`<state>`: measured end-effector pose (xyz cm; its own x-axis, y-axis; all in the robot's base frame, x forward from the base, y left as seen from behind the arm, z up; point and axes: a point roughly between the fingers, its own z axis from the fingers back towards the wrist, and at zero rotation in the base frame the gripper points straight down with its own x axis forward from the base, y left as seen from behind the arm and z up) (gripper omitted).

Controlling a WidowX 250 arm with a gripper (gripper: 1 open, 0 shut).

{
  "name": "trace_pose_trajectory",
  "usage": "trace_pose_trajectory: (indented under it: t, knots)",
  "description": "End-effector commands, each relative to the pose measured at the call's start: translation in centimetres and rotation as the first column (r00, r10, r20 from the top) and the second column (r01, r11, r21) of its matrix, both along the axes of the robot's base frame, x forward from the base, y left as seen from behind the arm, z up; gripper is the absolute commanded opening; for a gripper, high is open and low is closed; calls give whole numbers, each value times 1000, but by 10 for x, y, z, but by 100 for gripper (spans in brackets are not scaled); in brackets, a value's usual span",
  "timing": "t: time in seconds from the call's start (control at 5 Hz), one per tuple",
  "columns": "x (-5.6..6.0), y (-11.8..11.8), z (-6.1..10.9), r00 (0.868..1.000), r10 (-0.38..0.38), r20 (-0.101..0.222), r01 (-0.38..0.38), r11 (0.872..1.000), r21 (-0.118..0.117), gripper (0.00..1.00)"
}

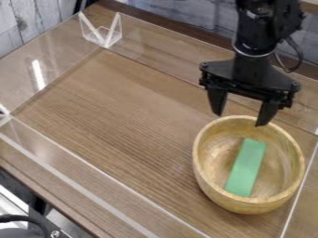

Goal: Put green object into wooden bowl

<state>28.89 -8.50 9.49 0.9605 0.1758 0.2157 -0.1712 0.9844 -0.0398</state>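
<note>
Already the green object lies inside the wooden bowl; the hand above its rim gapes empty, needing only to retreat.

Even, soft daylight-like illumination; moderately bright, no hard shadows. Clear acrylic walls catch white glare streaks at 9 to 11 o'clock. The surface shows a dull sheen toward 12 o'clock. The wooden bowl casts a faint shadow at 6 o'clock. Low resolution, overall soft focus; the dark claw loses detail.
</note>
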Motion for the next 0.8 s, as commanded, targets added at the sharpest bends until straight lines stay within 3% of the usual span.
trace_pose_trajectory:
  t: [0.0,0.2,0.4,0.6]
  knots:
    - [2,-8,14,996,67,63,-67,998,-11,100]
    - [0,-8,18,989,124,75,-124,992,-15,100]
    - [14,-1,29,992,102,76,-101,995,-12,100]
    - [21,4,31,995,82,63,-82,997,-4,100]
